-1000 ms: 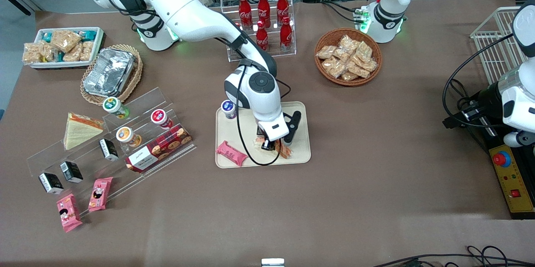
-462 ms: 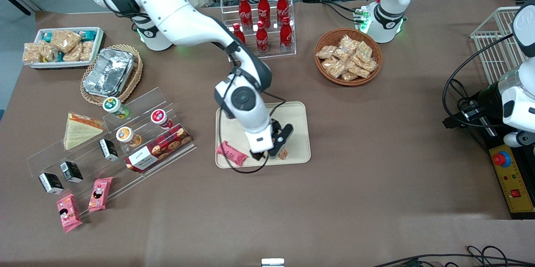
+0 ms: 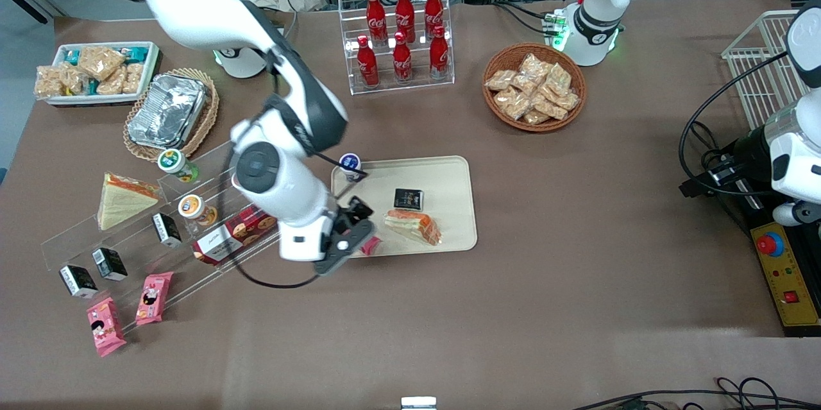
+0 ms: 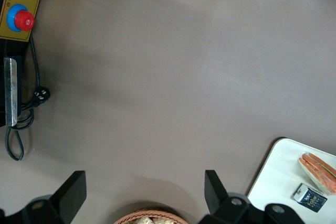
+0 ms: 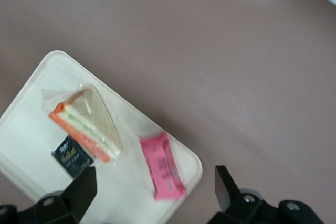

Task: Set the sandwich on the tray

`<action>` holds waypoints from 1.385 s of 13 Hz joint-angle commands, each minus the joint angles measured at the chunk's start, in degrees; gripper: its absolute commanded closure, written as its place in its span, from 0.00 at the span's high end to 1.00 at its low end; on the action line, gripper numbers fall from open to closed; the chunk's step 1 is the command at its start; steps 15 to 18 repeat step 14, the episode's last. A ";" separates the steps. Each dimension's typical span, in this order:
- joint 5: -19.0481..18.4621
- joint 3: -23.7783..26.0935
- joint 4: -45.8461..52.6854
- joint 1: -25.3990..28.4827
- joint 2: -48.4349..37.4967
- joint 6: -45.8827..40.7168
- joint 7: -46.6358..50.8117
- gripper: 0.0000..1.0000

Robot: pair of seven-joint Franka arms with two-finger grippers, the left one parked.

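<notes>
Since the sandwich already lies on the tray, the placing step looks finished and the arm seems to be clearing off.

On the bench the tray sits about midway along, nearer the front camera than the bottle rack.

The gripper hangs above the tray's corner nearest the camera on the working arm's end, tilted, jaws apart and holding nothing; the wrist view shows both fingers spread wide with the tray between them.

The sandwich rests flat inside the tray's rim, in the half nearer the camera, apart from the gripper. It is a clear-wrapped wedge lying on its side: pale bread face up, with an orange-red and green layered edge along one long side. The wrap pokes out loosely at the corners.

A pink packet lies beside it, a small black packet just farther from the camera, and a cup at the tray's corner.

As I judge it, nothing remains but to move away, already lifted clear of the pink packet.
</notes>
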 commanded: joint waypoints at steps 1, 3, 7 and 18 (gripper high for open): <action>1.41 0.32 -1.63 -4.85 -5.16 -6.63 4.19 1.00; 1.50 0.24 -1.63 -8.90 -7.71 -11.81 4.56 1.00; 1.24 -0.03 -1.11 -16.98 -12.46 -22.45 4.99 1.00; -4.10 0.06 -0.84 -26.59 -14.93 -29.59 10.27 1.00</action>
